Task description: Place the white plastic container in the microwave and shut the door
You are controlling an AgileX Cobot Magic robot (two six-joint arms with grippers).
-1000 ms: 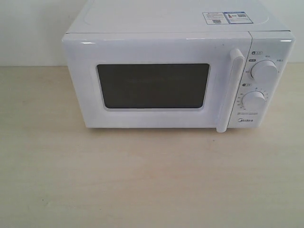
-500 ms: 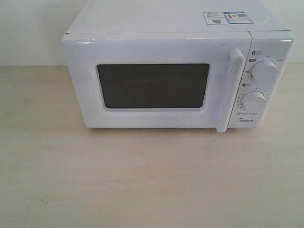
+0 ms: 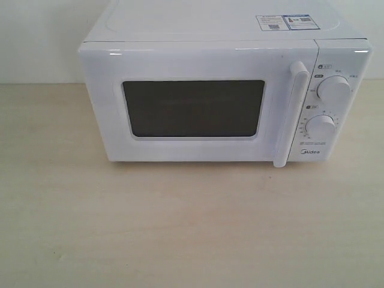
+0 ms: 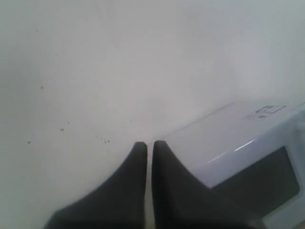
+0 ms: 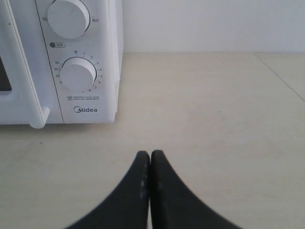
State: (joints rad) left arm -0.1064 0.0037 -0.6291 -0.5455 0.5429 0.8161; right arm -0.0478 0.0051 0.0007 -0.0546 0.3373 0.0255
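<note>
As only the left gripper has moved in the last second, note that the left gripper (image 4: 148, 143) and right gripper (image 5: 150, 152) sit pinched together, empty. At the tabletop's (image 3: 192, 228) far edge, the microwave (image 3: 198, 24) has its door (image 3: 192, 63) closed. You cannot see the white plastic container; it may be inside.

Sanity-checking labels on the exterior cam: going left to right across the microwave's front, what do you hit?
White side-hinged door, shut → its dark rectangular mesh window → vertical white bar handle → upper round white dial and lower round white dial, stacked at the same spot.
</note>
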